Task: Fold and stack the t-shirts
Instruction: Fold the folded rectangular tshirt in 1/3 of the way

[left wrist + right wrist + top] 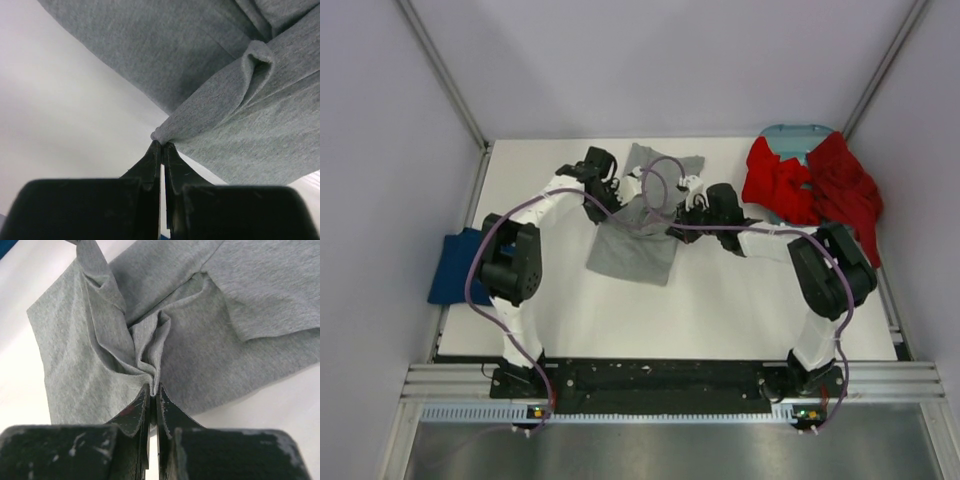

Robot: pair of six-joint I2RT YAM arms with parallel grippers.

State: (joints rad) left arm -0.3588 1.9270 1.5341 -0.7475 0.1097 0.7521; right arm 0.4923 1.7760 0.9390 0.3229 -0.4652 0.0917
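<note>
A heather grey t-shirt (638, 240) lies partly lifted in the middle of the white table (720, 300). My left gripper (620, 200) is shut on its left edge; in the left wrist view the cloth (235, 100) bunches at the gripper (163, 144). My right gripper (682, 222) is shut on the shirt's right side, and the right wrist view shows the grey shirt (125, 340) puckering into that gripper (153, 389). Red t-shirts (810, 185) are heaped at the back right. A navy t-shirt (455, 265) lies at the table's left edge.
A teal basket (795, 135) stands at the back right, partly under the red heap. Purple cables (660, 190) loop above the grey shirt. Grey walls and metal posts close in the table's back and sides.
</note>
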